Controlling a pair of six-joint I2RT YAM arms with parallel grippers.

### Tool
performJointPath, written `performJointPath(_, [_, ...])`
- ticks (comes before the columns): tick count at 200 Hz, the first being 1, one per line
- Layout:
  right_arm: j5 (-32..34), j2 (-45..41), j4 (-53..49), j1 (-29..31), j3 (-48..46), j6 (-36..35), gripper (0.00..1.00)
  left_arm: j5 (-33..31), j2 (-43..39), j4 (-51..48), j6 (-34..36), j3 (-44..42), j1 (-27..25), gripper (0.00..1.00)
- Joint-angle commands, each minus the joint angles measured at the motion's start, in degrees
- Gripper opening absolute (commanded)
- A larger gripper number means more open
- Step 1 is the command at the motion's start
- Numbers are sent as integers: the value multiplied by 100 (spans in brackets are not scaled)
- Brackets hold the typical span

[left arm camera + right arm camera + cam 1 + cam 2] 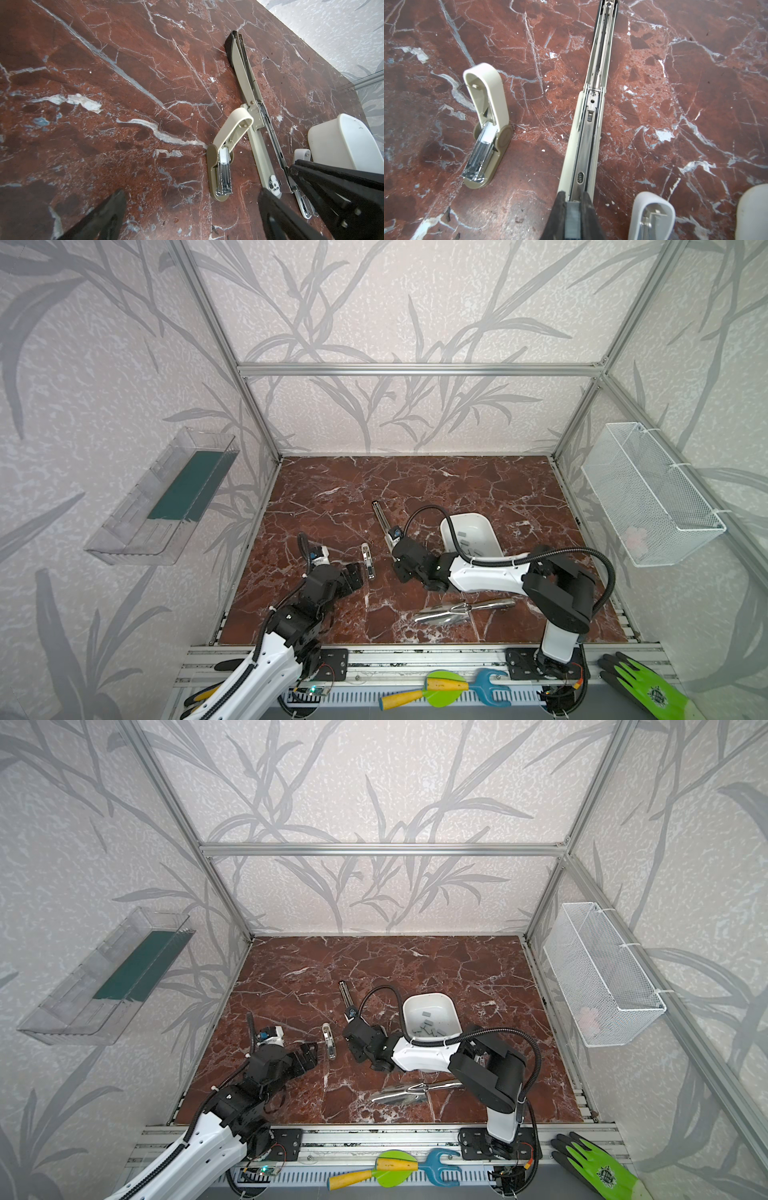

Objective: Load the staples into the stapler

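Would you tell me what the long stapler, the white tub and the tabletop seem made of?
Long stapler: matte beige plastic shell, glinting metal channel. White tub: smooth, likely plastic, uniformly opaque. Tabletop: red-brown marble look with white veins; real stone or printed laminate, unclear.

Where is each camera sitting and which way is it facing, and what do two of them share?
Top views: high on the arm-base side, looking down onto the table; left arm and right arm show.
Left wrist: low over the table, facing the small stapler; the open left gripper shows.
Right wrist: above the right gripper, shut on a staple strip, looking along the long stapler.
Shared: both wrist views show both staplers.
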Motion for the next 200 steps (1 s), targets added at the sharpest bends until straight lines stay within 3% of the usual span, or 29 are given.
performJointPath(1, [46,108,49,-13,145,51,6,-85,-42,53,-23,68,20,99])
performJointPath(200, [127,-69,66,-10,10,24,6,-85,-36,57,-28,63,17,99])
